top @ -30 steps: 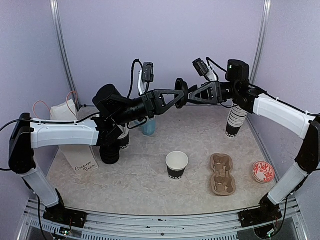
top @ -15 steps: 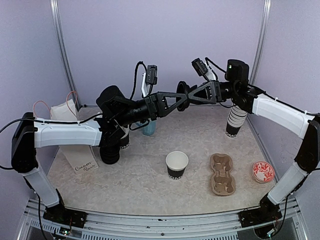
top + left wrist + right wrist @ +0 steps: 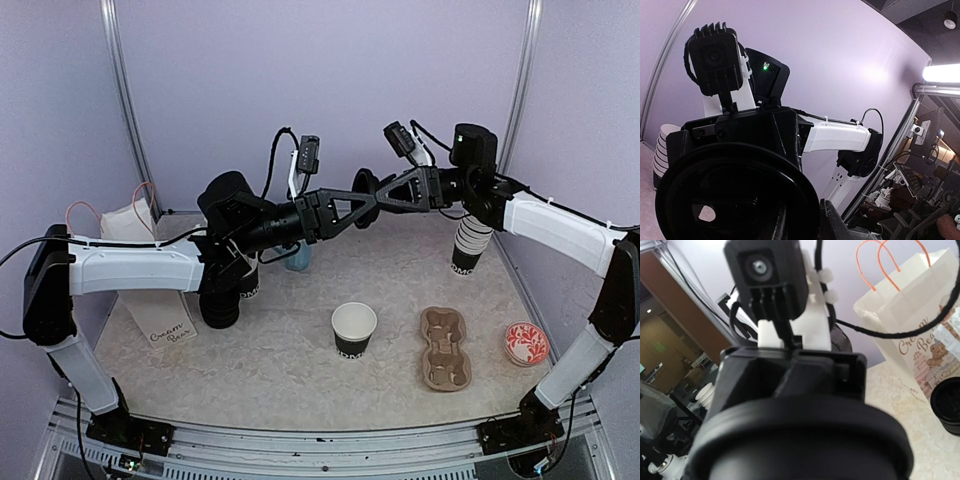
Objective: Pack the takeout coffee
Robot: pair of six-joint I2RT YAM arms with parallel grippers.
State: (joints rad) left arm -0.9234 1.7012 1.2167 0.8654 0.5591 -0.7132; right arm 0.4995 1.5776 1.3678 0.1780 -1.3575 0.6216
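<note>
Holding a black lid [image 3: 364,181] mid-air, clamped in the right gripper and being released by the left gripper, impossible to call clenched or loose, likely a handover toward the open cup [image 3: 354,328] standing beside the tray [image 3: 445,348].

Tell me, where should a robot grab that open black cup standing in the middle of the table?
Probably around its side wall, halfway up, coming in level from the side. The open cup stands upright, lidless, so its round wall offers two opposite faces; the thin rim might crush. The cardboard carrier sits apart to its right, leaving room.
</note>
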